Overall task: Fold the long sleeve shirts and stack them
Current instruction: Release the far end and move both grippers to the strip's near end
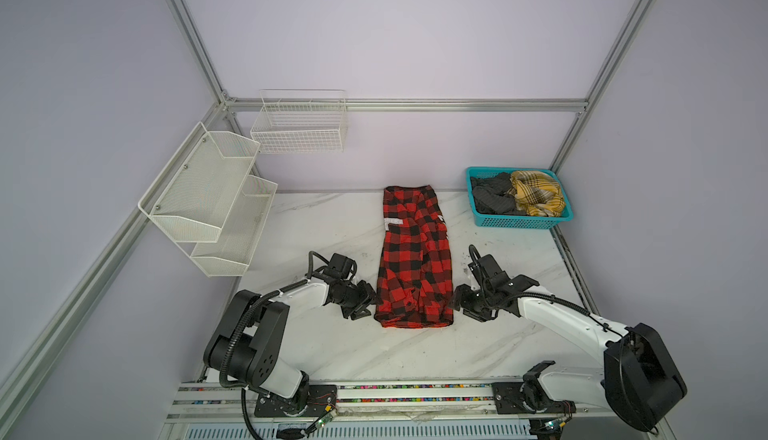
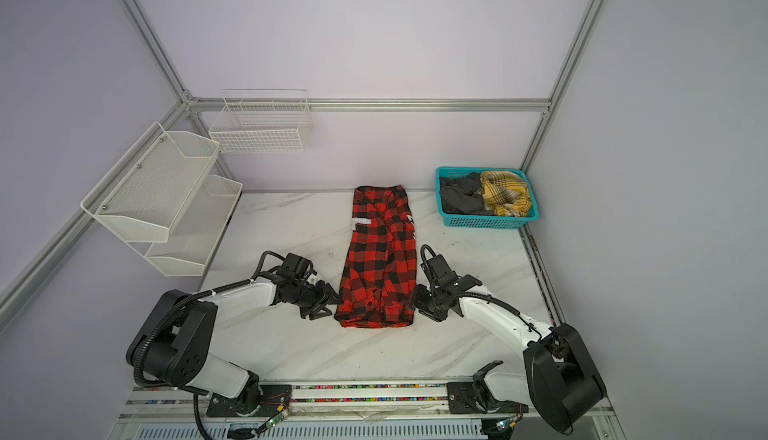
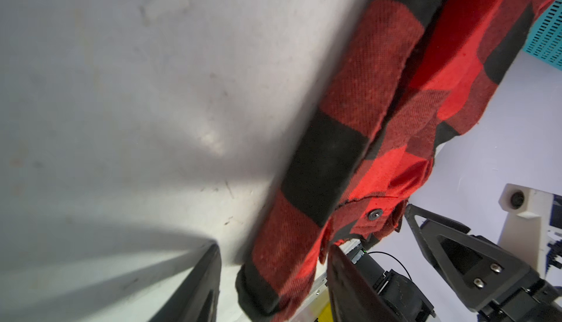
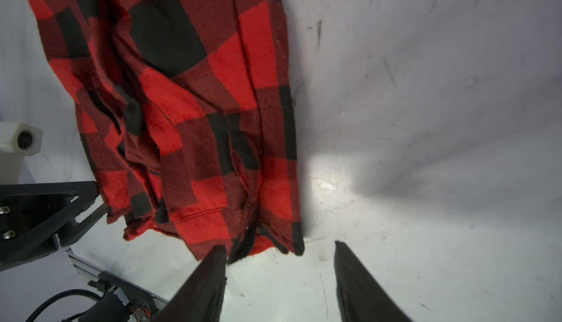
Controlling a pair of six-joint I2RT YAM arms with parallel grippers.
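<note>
Here the red shirt lies flat on the table, folded into a long narrow strip. One short end is at the back wall and the other is toward the arms. A small white patch shows on its left edge, toward the far end.

The left gripper sits low at the shirt's near left corner. In the left wrist view its jaws are parted and straddle that corner. Cloth lies between the fingers, but a strip of bare table shows beside one of them, so nothing is clamped. A dark button sits on the hem close by.

The right gripper is at the shirt's near right corner, also released. In the right wrist view one fingertip touches the hem's edge and the other stands on bare table just off the shirt.

The basket stands off the shirt's far right corner, apart from it. It holds the grey shirt and the yellow shirt, both crumpled.
</note>
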